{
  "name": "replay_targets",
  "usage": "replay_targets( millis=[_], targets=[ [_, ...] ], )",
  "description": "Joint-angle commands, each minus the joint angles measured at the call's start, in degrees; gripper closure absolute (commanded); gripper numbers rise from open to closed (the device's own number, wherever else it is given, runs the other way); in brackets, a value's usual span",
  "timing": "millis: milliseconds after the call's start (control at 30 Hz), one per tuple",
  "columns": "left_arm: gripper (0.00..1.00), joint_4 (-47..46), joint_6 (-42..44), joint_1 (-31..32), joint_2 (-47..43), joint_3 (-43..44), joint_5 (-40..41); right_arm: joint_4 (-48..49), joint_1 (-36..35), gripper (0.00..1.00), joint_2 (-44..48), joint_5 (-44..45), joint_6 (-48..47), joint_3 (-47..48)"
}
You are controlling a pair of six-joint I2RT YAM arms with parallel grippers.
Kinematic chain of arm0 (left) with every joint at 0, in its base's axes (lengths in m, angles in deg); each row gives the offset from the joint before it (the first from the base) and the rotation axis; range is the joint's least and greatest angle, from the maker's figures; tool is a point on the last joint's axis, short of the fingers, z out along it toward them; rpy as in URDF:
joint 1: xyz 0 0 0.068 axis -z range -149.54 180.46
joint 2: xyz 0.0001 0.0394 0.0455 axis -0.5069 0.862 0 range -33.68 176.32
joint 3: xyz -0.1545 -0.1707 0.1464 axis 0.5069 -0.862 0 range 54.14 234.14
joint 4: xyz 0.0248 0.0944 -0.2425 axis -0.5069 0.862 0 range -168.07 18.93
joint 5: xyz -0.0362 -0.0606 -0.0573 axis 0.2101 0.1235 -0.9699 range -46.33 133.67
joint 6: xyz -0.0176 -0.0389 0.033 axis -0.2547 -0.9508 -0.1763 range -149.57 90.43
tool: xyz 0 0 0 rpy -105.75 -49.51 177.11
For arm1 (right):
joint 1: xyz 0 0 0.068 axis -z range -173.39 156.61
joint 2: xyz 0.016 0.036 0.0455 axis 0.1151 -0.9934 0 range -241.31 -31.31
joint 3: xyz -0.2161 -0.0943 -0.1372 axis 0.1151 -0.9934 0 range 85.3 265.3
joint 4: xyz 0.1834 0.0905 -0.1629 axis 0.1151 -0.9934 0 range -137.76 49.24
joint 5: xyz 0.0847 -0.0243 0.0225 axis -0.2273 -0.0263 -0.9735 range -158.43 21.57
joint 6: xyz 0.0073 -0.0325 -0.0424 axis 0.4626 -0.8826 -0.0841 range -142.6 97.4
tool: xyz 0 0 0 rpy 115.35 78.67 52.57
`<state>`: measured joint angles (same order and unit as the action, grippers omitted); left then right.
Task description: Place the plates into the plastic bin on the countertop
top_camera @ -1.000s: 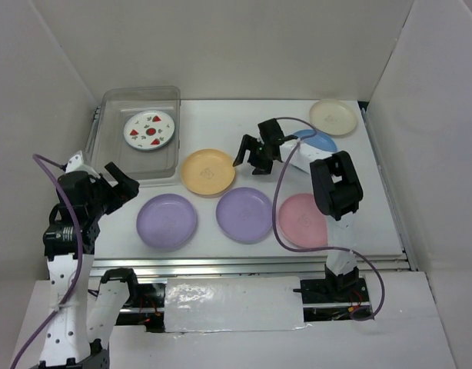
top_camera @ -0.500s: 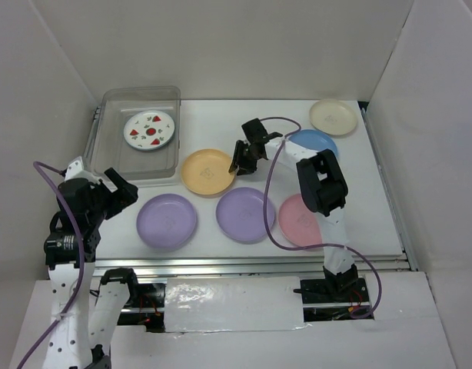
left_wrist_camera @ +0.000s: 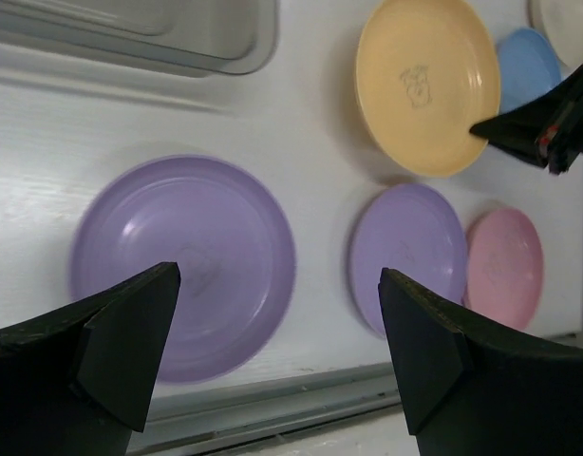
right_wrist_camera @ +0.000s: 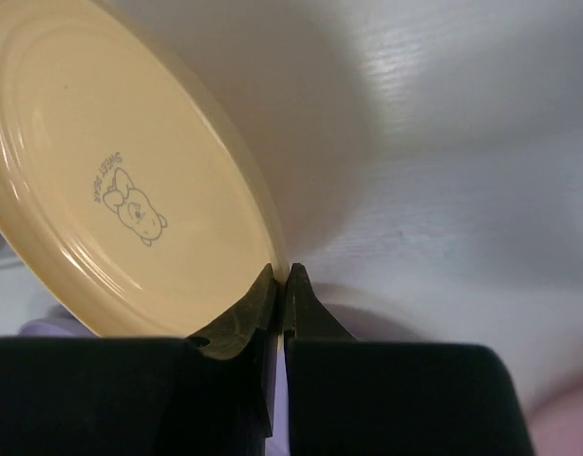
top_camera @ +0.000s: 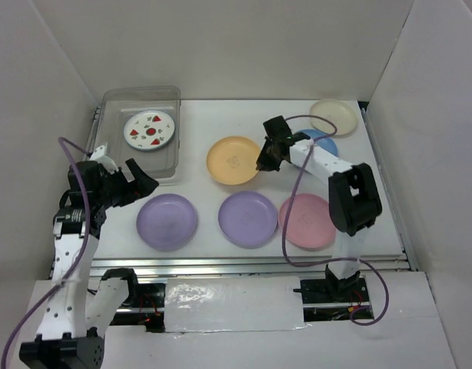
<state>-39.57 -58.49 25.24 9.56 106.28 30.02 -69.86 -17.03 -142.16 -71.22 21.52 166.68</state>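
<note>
Shifted to the right since a second ago, the yellow-orange plate (top_camera: 234,160) now lies well clear of the plastic bin (top_camera: 141,91), near the middle of the countertop (top_camera: 221,115). Your right gripper (top_camera: 260,163) has gone from spread to pressed together on that plate's right rim; the wrist view shows both fingertips pinching the thin edge, with the plate tilted and a shadow under it. The white plate with strawberry marks (top_camera: 150,129) lies inside the bin. Along the front you have a lilac plate (top_camera: 167,221), a second lilac plate (top_camera: 247,218) and the pink plate (top_camera: 307,223). The blue plate (top_camera: 326,144) sits partly under your right arm, and the cream plate (top_camera: 334,117) is in the far right corner. Your left gripper (top_camera: 144,177) has moved to the right and hangs spread wide, holding nothing, above the left lilac plate.
</note>
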Motion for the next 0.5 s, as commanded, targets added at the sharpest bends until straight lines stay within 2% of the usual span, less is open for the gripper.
replay_targets(
  millis=[0,100,233,367,467],
  targets=[
    [0.01,-11.23,-0.51,0.99,4.81,1.74,-14.64,-1.90,-1.23,1.00,11.43,8.49,-0.95,2.98],
    [0.01,-17.04,-3.32,3.18,10.95,4.02,-18.77,-5.35,-3.69,1.00,15.65,8.15,-3.85,4.75],
    [0.01,-21.97,-5.52,7.40,19.84,8.85,-21.41,-7.01,-5.10,1.00,19.78,1.58,-5.88,3.96],
    [0.01,-31.61,-7.89,9.60,27.31,10.87,-29.12,-6.94,-6.07,1.00,23.30,-2.74,-6.76,3.08],
    [0.01,-30.52,-7.38,11.45,30.05,13.24,-27.15,-5.35,-5.89,1.00,26.64,-7.58,-6.85,1.33]
  ],
)
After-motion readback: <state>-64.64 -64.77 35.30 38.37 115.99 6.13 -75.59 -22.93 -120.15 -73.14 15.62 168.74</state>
